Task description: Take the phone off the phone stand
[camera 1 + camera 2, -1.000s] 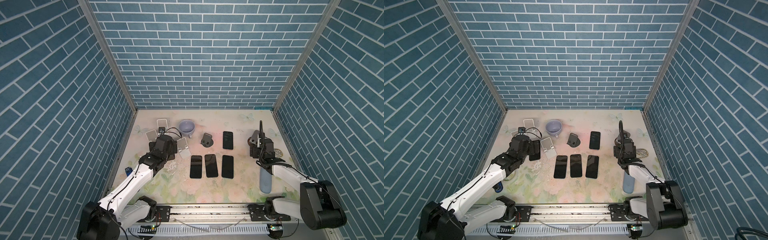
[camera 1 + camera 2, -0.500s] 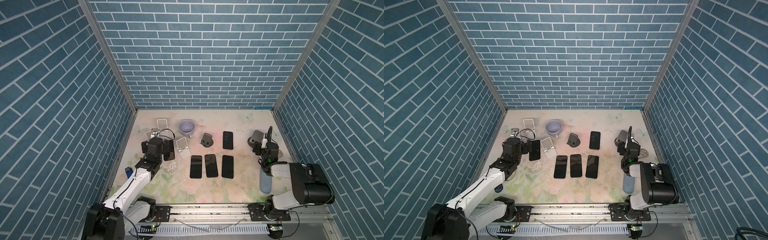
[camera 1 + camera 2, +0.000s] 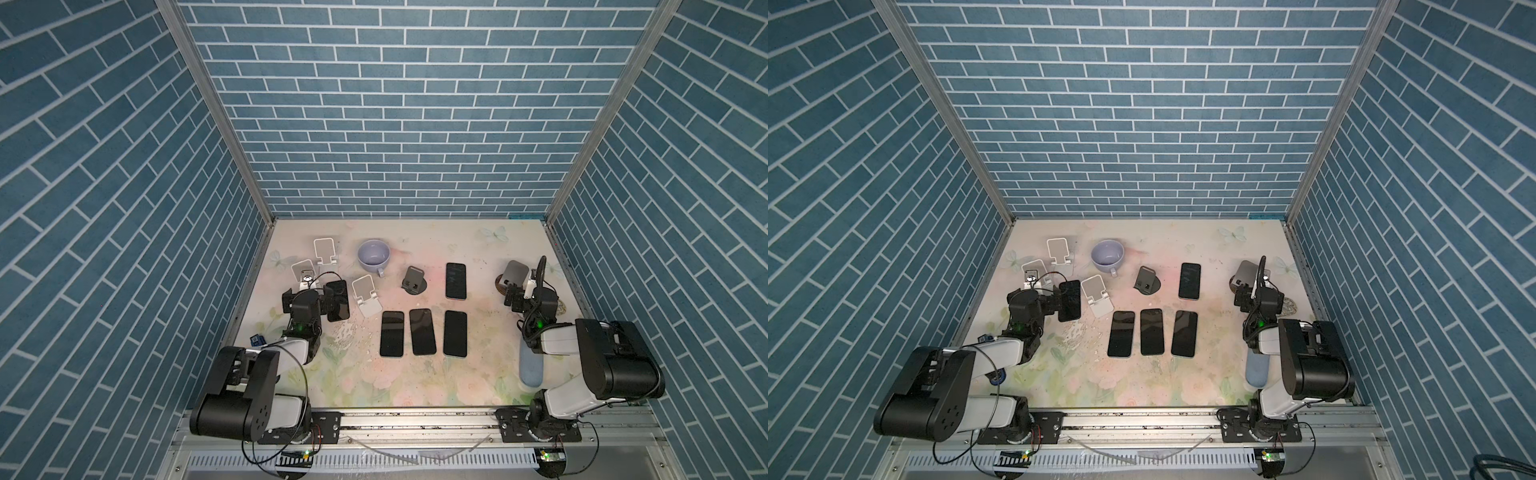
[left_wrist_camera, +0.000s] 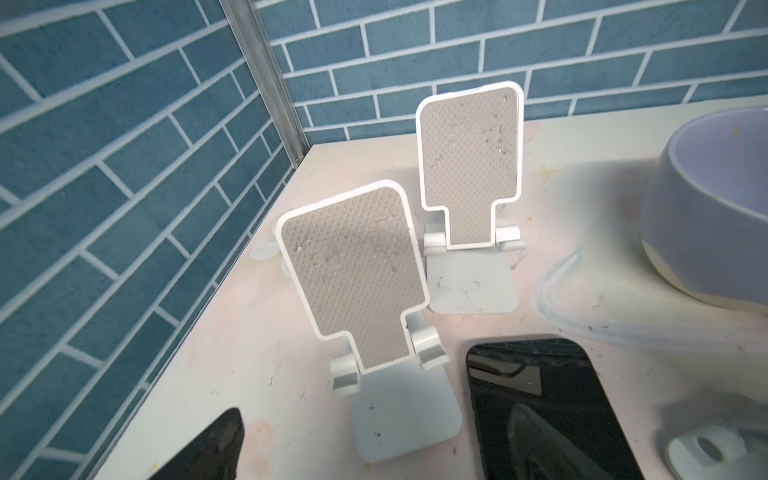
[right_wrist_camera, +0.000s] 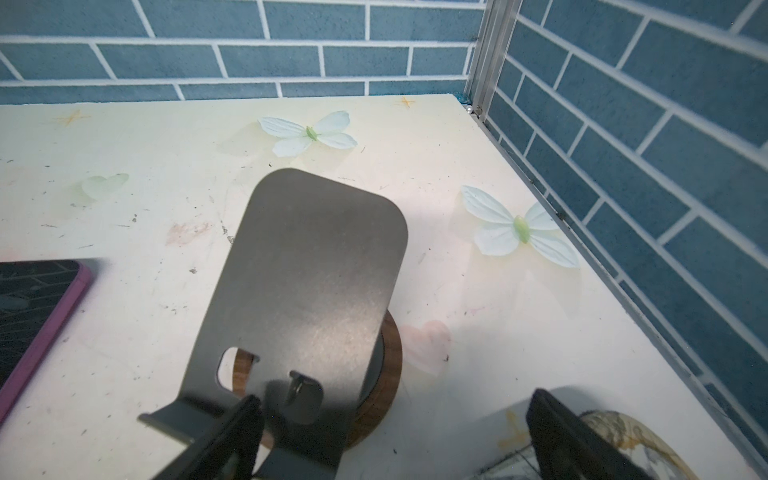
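Top views, cup (image 3: 374,257): upright at the back of the table (image 3: 415,386), lavender inside bare.
Top views, white stands (image 3: 365,296): three near the left wall, faces bare.
Top views, phone (image 3: 338,301): flat on the table between two white stands, resting on none, partly under the left gripper (image 3: 309,297).
Top views, row of phones (image 3: 422,337): three flat mid-table; a lone phone (image 3: 456,280) lies behind them.
Top views, black stand (image 3: 414,280): between cup and lone phone.
Left wrist, left gripper: spread wide, holding nothing; two fingers show, the right one overlapping the phone (image 4: 540,407).
Left wrist, white stands (image 4: 353,274): two upright behind the phone, cup (image 4: 715,199) beside them.
Right wrist, right gripper (image 5: 392,399): jaws wide, holding nothing; one finger overlaps the grey stand's lip, contact unclear.
Right wrist, grey stand (image 5: 307,270): on a round wooden base (image 5: 392,361), plate bare; lone phone (image 5: 37,316), purple-edged, flat beside it.
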You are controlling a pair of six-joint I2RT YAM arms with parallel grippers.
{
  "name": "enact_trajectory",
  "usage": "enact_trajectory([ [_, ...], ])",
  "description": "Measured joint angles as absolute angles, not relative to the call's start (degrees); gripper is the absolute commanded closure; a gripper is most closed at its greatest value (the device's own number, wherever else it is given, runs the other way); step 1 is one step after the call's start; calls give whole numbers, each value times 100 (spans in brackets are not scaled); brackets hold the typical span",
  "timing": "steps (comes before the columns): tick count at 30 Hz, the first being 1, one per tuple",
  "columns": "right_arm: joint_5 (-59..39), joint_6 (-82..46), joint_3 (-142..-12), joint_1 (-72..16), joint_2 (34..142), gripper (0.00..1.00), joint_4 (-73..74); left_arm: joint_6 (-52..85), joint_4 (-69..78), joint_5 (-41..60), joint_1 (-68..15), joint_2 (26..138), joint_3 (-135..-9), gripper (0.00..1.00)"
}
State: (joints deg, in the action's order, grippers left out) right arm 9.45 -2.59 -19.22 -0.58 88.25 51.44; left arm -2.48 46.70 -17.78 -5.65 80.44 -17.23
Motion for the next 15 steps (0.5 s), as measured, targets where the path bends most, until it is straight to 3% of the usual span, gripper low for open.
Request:
enact_trajectory([
  [4,947,-259,-1922,-56,8825,1,5146,-248,5457,-1492,-386,8748,-1647,0],
  [15,906,-259,-1922,-56,8825,1,5148,-198,5402,-1431,-349,8770,-1977,0],
])
